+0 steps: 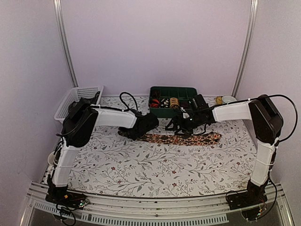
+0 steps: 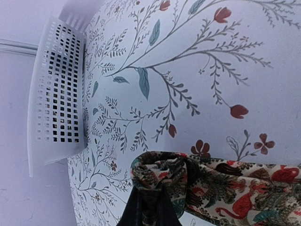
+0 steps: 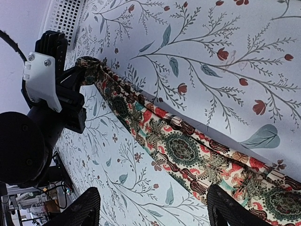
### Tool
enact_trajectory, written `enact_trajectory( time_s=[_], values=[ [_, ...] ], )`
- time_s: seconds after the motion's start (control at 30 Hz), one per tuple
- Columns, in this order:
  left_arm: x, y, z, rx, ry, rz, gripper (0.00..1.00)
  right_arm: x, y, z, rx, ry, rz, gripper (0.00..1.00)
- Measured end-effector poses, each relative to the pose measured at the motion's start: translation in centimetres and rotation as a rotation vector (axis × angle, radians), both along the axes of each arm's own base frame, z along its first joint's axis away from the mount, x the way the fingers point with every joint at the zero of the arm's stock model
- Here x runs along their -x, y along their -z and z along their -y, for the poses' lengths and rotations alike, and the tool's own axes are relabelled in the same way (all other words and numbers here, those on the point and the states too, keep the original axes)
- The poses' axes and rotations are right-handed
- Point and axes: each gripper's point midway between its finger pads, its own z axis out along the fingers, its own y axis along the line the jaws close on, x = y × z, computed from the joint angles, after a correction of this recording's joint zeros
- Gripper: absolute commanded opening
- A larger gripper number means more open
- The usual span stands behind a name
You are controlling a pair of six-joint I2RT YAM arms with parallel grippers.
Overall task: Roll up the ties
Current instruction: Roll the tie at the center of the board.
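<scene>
Left gripper (image 1: 139, 130) is clamped shut on the narrow end of the dark floral tie (image 1: 188, 139), left of the middle of the desk (image 1: 141, 174). The fabric bunches into a small fold at the fingertips. From there the tie lies flat on the flowered cloth (image 1: 108, 160), running right to its wider end. Right gripper (image 1: 177, 126) hangs just above the tie's middle stretch with its jaws spread wide, holding nothing. Farther back, a green compartment tray (image 1: 173, 88) sits at the far edge, with rolled ties (image 1: 174, 103) in its compartments. A white mesh basket (image 1: 70, 101) stands at the far left corner.
</scene>
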Motion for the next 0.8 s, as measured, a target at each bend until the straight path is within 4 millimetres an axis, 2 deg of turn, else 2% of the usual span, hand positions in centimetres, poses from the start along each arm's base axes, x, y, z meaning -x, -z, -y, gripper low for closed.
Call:
enact_trajectory(
  time_s=[0.53,0.8],
  values=[
    [-0.2,-1.2,-1.2,-0.136,-0.012,0.075,0.00,0.7,3.5,-0.1,0.028,-0.014,-0.079,0.78],
    [-0.4,0.3,-1.2,-0.202,0.006,0.081,0.00,1.1,3.9,-0.3,0.027,-0.030,-0.094,0.77]
  ],
)
